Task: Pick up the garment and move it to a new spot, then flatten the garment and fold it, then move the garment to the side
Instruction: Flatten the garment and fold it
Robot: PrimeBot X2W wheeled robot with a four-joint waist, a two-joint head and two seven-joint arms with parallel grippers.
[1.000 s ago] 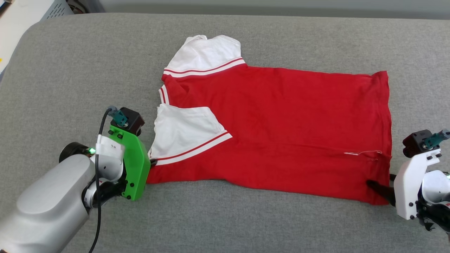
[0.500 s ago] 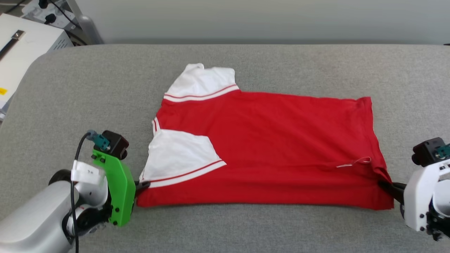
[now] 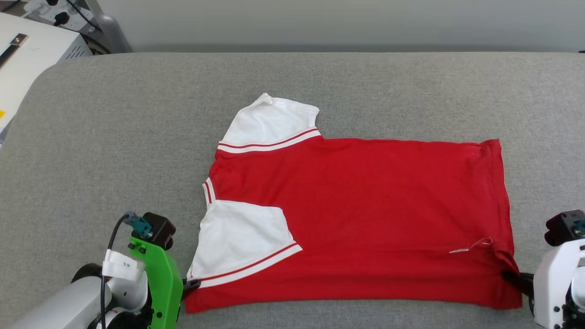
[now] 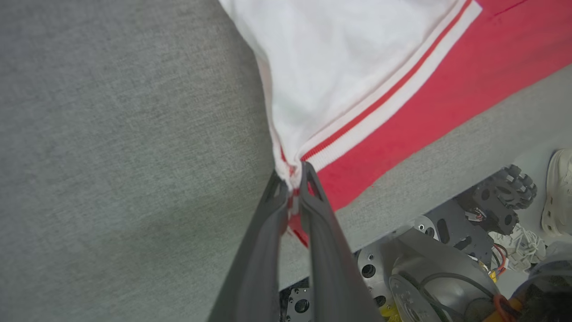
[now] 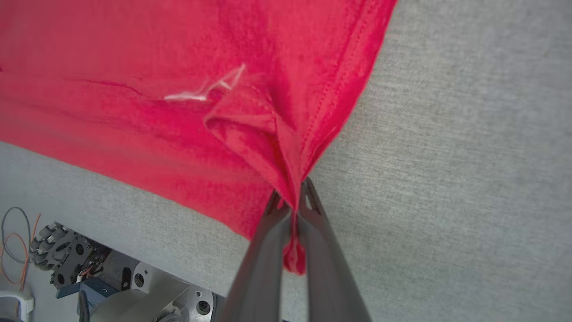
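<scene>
A grey woven padded surface spans the head view, with a pale wall behind it and a white cabinet at the far left corner.

At the lower left, the left gripper is clenched on the jersey T-shirt. The left wrist view shows its two dark fingers pinching the cloth where the near white sleeve meets the red body. That sleeve is folded in over the body, while the far white sleeve sticks out up the view.

The shirt lies plain side up in the middle of the surface. Its long axis runs left to right, with the collar end to the left and the hem to the right. A loose white thread sits near the hem.

At the lower right, the right gripper is pinched shut on the near hem corner, which bunches into a small pleat.

Each arm has its own end of the near edge, and the rest of the cloth lies away from both. That edge sits close to the surface's near rim, with the robot's wheeled base below it.

This looks like the flattening step, where any pull should be outward along the long axis.
</scene>
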